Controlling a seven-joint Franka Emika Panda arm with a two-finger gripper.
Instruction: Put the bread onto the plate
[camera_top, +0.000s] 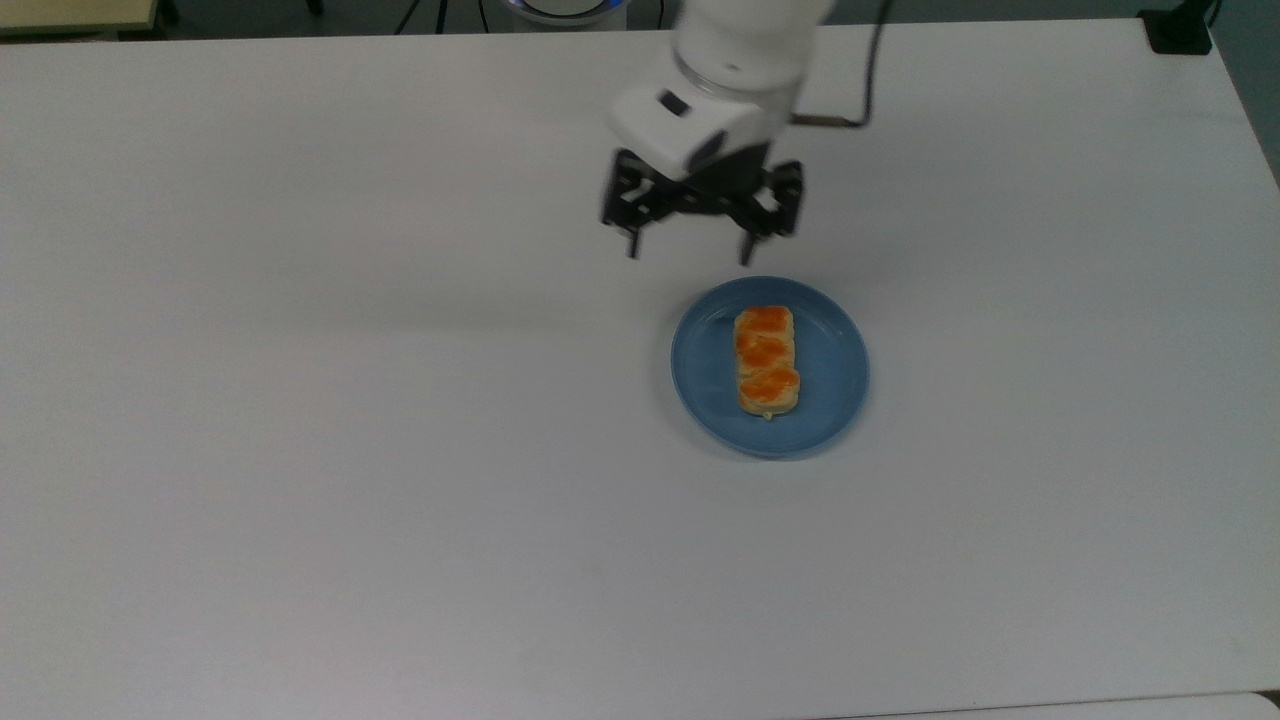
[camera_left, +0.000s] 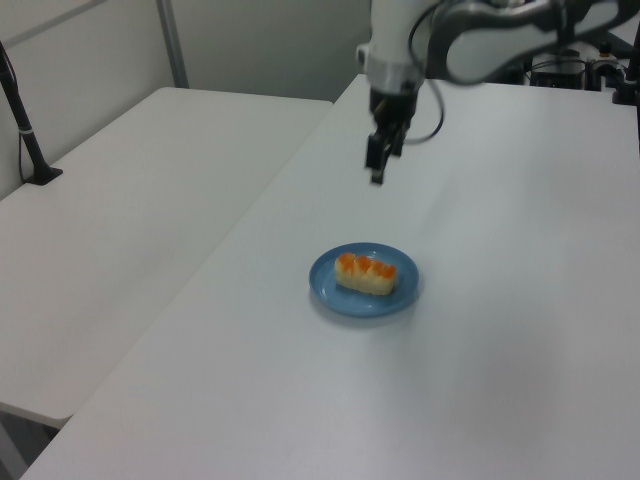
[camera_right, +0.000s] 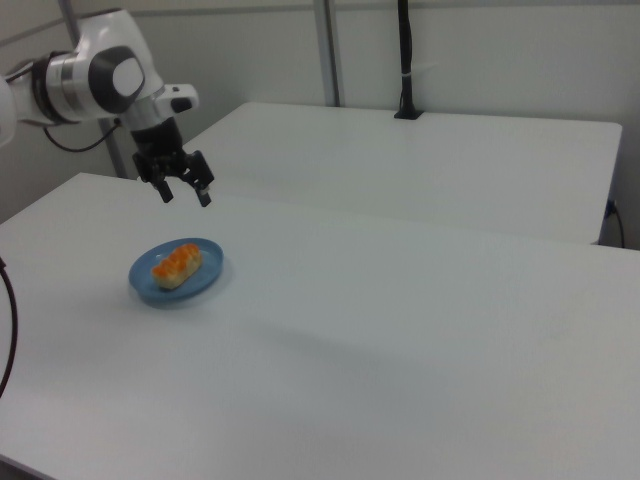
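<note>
Blue plate (camera_top: 840, 345) held the bread (camera_top: 767, 360) flat at its centre; your gripper (camera_top: 688, 250) hung clear above, fingers spread, empty. Placement looked complete.

You see a pale-yellow bread (camera_top: 767, 361) with glossy orange patches, a plain blue plate (camera_top: 830, 400), a white bench (camera_top: 350, 400), and black fingers (camera_top: 628, 238).

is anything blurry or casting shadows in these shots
Top view: the arm above the open gripper is motion-smeared, while the bread on the plate is crisp. Left view: a faint shadow rims the plate. Right view: soft, even light.
</note>
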